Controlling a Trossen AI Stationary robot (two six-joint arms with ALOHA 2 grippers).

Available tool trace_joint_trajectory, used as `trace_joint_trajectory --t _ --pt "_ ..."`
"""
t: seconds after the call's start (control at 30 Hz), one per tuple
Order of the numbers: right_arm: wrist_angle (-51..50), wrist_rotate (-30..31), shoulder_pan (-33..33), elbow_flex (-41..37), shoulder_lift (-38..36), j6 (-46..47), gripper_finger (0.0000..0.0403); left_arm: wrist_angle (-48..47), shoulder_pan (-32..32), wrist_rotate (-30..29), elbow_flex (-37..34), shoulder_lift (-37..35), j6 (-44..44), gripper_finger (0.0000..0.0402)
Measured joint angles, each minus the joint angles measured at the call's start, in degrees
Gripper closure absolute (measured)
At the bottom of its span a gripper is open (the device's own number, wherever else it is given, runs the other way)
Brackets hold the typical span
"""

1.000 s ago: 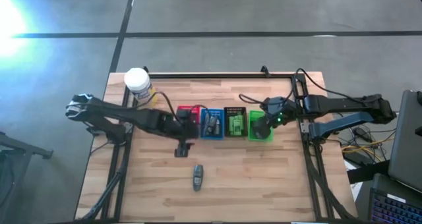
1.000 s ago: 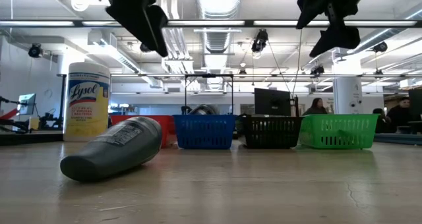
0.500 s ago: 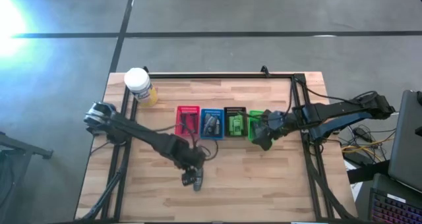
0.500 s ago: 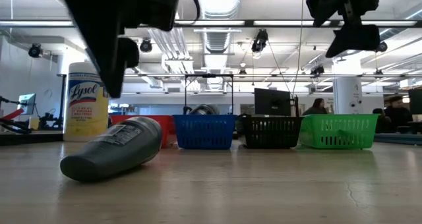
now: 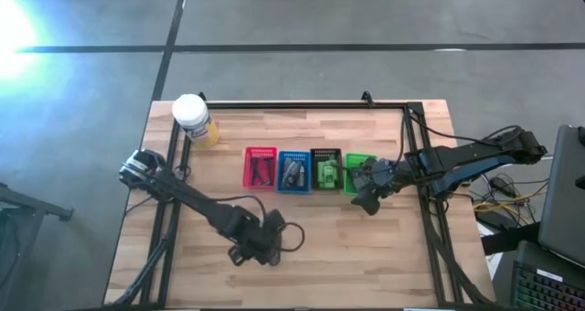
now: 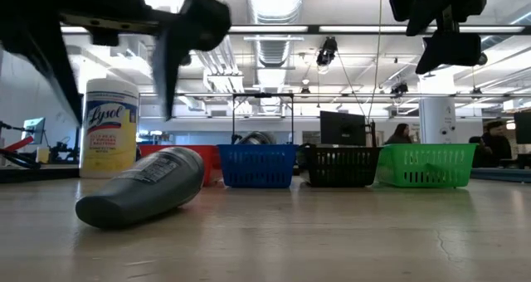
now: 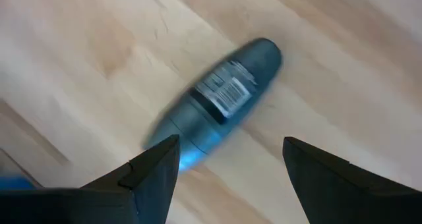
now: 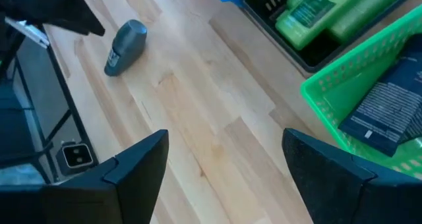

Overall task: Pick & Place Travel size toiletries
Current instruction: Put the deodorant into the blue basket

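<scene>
One grey oval tube (image 6: 141, 187) lies on its side on the wooden table; in the high view my left gripper hides it. My left gripper (image 7: 231, 168) hangs open just above the tube (image 7: 217, 99), one finger on each side, apart from it; the gripper (image 6: 112, 87) also shows in the low view. My right gripper (image 8: 224, 161) is open over bare table beside the green basket (image 5: 358, 174). Green tubes (image 8: 310, 13) lie in the black basket (image 5: 325, 169). A dark navy piece (image 8: 386, 112) lies in the green basket.
Red (image 5: 260, 167), blue (image 5: 293, 171), black and green slotted baskets stand in a row across the table's middle. A yellow jar with a white lid (image 5: 192, 119) stands at the far left corner. Bare wood lies along the near edge, right of the left gripper (image 5: 265, 253).
My left gripper has swung from beside the red basket toward the table's near edge and come down over the grey tube, which has stayed where it was. My right gripper has drawn back from over the green basket a little toward the near edge.
</scene>
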Motion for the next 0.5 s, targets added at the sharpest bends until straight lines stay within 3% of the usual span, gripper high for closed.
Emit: trace_joint_trajectory --t 0.27,0.5 --pt "-0.1 -3.1 0.0 0.0 0.0 -1.1 0.0096 11.0 3.3 -2.6 -1.9 3.1 23.7 0.0129" --pt "-0.5 -3.2 0.0 0.0 0.0 -1.0 0.0071 8.9 5.3 5.3 -2.1 4.1 33.9 0.0129"
